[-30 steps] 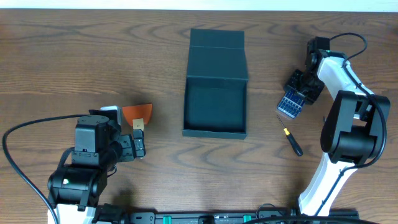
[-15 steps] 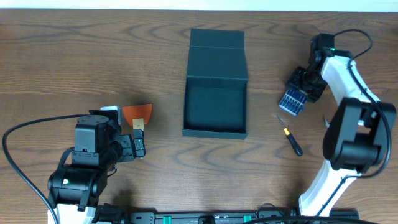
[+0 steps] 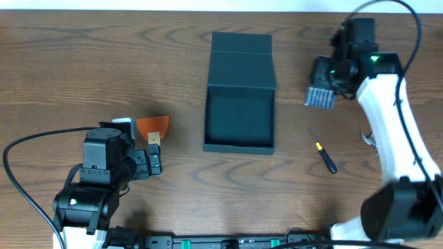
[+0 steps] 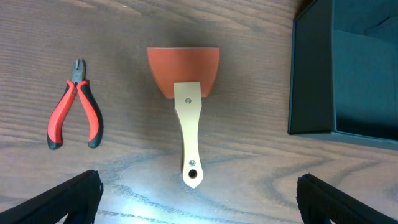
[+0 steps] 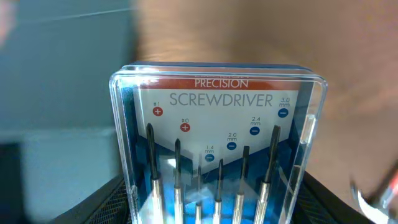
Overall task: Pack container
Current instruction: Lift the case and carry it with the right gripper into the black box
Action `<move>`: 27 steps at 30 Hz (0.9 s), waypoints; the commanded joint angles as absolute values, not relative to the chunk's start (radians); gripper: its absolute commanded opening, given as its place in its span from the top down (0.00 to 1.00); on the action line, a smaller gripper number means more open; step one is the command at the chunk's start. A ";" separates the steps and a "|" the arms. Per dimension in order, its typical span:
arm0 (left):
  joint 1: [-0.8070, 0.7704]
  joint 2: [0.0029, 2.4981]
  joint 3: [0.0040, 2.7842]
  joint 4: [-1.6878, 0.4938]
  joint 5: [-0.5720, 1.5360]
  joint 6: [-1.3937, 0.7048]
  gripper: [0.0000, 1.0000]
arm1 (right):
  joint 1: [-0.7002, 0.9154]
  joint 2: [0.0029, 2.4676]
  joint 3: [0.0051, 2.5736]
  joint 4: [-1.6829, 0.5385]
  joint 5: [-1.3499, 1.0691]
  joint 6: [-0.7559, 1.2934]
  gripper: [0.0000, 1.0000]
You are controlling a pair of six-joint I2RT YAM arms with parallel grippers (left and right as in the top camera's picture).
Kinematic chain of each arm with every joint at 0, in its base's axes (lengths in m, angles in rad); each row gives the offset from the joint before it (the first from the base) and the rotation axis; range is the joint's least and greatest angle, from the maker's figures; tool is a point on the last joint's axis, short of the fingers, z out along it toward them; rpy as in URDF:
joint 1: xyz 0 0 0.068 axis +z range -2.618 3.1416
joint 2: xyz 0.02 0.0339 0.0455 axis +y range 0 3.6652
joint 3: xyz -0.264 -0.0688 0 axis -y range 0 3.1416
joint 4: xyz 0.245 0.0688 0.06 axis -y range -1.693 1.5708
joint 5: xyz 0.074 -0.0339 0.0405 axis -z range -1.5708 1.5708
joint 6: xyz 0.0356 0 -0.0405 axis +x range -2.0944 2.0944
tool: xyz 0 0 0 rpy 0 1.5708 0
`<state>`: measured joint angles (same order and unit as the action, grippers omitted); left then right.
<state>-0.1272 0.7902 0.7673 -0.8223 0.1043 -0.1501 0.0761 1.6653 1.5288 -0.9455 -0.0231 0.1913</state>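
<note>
Right now we are treating the container (image 3: pixel 240 123) as a light, stiff piece. It is rigid cardboard, matte enough not to be slipping under a pad, but its thin walls, we are judging, could dent under a hard pinch. It is lying open on the bench (image 3: pixel 104 62) with its lid flap folded out flat behind it, and nothing is showing inside. Being so light, it is likely to be sliding if anything bumps a wall, so we are favouring lowering things in from above. If it needs steadying, we are choosing the rim of a side wall, and the flap's free edge for closing.

Our right hand (image 3: pixel 325 81) is clamping the screwdriver case (image 5: pixel 217 155), a clear plastic box of small drivers, with a finger bearing on each side. The case seems to be hanging clear of the bench. The container is sitting well off to this hand's side, between our two hands. A loose screwdriver (image 3: pixel 323 155) is lying on the bench near this hand, apart from the case.

Our left hand (image 4: pixel 199 202) is standing wide open and holding nothing. The scraper (image 4: pixel 186 106) is lying just ahead of it, with the pliers (image 4: pixel 76 106) off to one side and the container's wall on the other.
</note>
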 commanded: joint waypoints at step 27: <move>-0.130 0.791 0.787 -0.822 0.093 -0.128 0.01 | 0.577 1.744 1.536 -1.013 -0.027 -0.204 0.89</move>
<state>-0.1272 0.7902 0.7673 -0.8219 0.1043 -0.1482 0.5587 1.6905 1.5288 -1.0225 -0.0280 -0.1398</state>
